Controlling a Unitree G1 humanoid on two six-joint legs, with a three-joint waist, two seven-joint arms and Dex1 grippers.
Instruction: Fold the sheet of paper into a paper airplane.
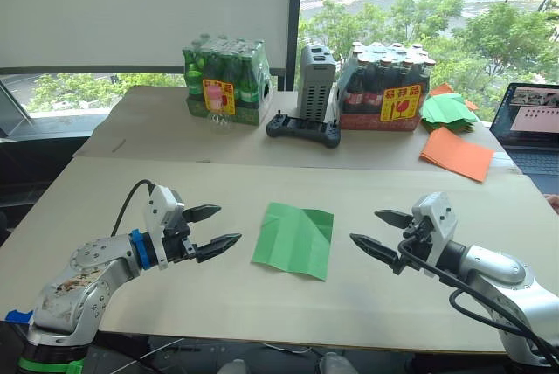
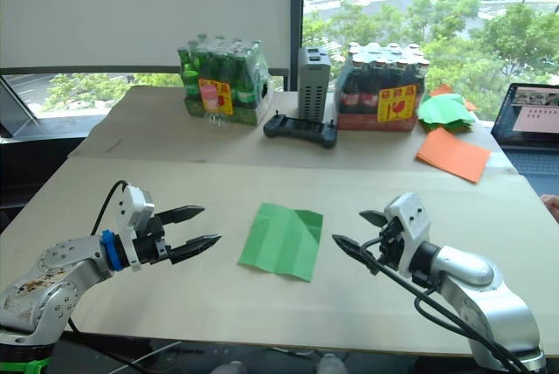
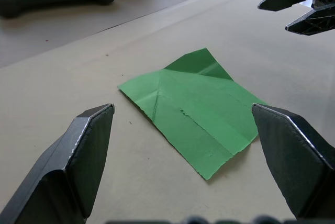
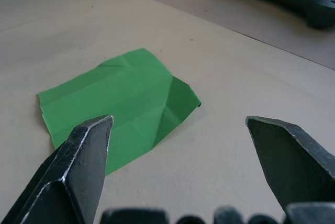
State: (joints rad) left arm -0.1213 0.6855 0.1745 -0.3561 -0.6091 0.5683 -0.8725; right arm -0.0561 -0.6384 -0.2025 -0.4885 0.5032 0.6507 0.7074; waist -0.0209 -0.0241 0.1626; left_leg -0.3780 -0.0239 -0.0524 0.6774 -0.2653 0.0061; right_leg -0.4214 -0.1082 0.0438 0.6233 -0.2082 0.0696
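My left fingers (image 1: 212,230) and right fingers (image 1: 381,232) hover spread and empty on either side of the sheet of paper (image 1: 294,238), which lies creased and flat on the surface (image 1: 105,199) between them, bare room all round its edges. Farther back sit a black controller (image 1: 303,128), two shrink-wrapped bottle packs (image 1: 225,79), an orange sheet (image 1: 457,154) and a heap of green sheets (image 1: 448,109).
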